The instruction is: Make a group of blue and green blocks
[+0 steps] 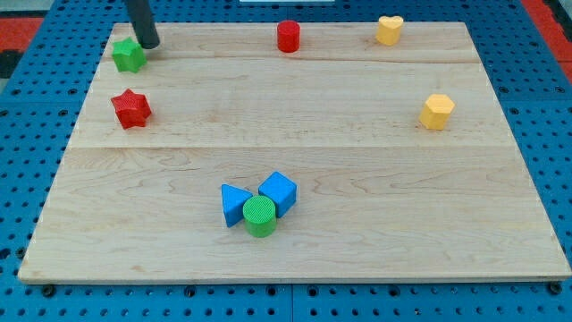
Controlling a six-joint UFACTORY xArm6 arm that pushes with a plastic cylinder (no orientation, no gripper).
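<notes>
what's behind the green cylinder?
Two blue blocks sit behind the green cylinder: a blue triangle and a blue cube, both apparently touching it. Their lower near edges are covered.

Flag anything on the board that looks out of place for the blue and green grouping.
The green star block sits alone at the view's top left, far from the cluster of the blue triangle, blue cube and green cylinder near the bottom centre. My tip is right beside its upper right edge. Nothing looks damaged or tipped.
</notes>
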